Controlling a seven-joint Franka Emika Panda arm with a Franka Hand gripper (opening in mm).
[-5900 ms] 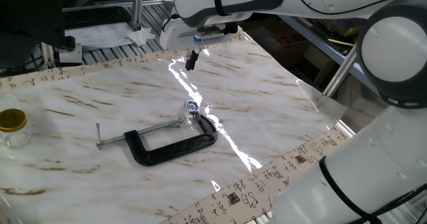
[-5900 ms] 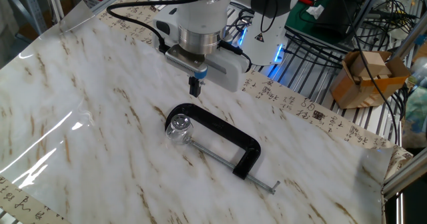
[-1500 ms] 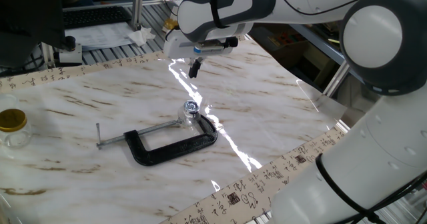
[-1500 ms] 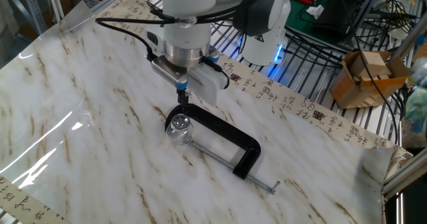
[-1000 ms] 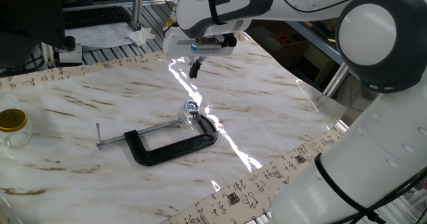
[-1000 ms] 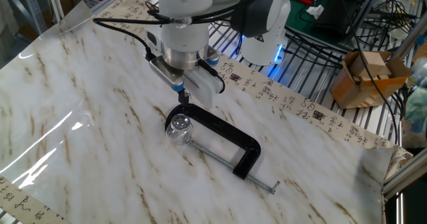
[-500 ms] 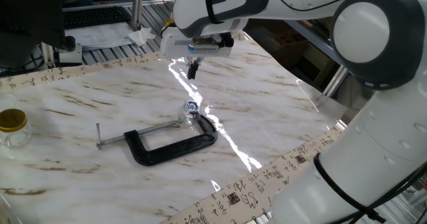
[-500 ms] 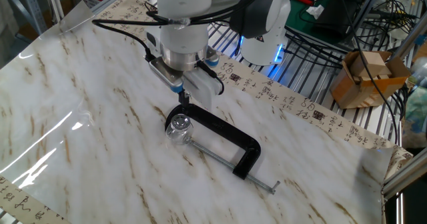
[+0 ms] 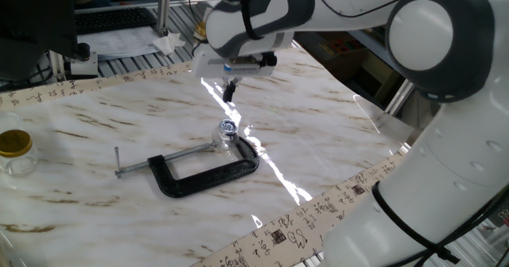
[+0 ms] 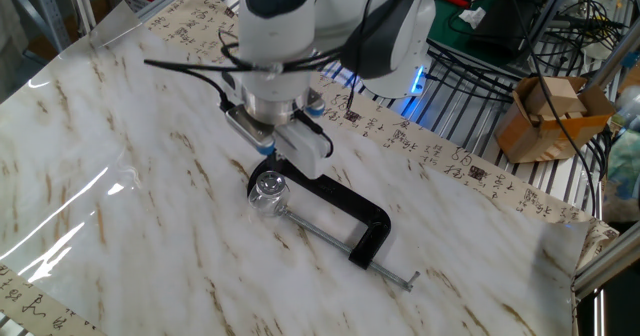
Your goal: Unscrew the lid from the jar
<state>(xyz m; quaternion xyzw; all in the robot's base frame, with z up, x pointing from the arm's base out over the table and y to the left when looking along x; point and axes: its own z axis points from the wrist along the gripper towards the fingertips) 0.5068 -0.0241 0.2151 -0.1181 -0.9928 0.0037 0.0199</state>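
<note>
Jar-unscrewing job, and I'm driving from afar, so here's the layout, big stuff first. My table [image 9: 95,108] has a marble-look top with shiny glare streaks. Black C-clamp [image 9: 208,173] lies flat near the middle, its screw rod pointing left in one fixed view. A bigger clear jar with yellow-gold lid [image 9: 14,143] sits way off at the far left edge, well apart from everything.

My gripper [image 9: 229,90] hangs above the table, just beyond the clamp's jaw end; its fingers look pressed close together with nothing between them.

Now the tiny stuff: the jar [image 10: 268,198] sits at the clamp's jaw end, apparently pinched there, though I can't quite confirm contact. On top is the lid [image 9: 228,127], a shiny silver cap.

Handling guess: the jar looks light and probably fragile, with a slick metal cap. I'd grab the lid by its rim from straight above, and trust the clamp to stop the jar spinning.
</note>
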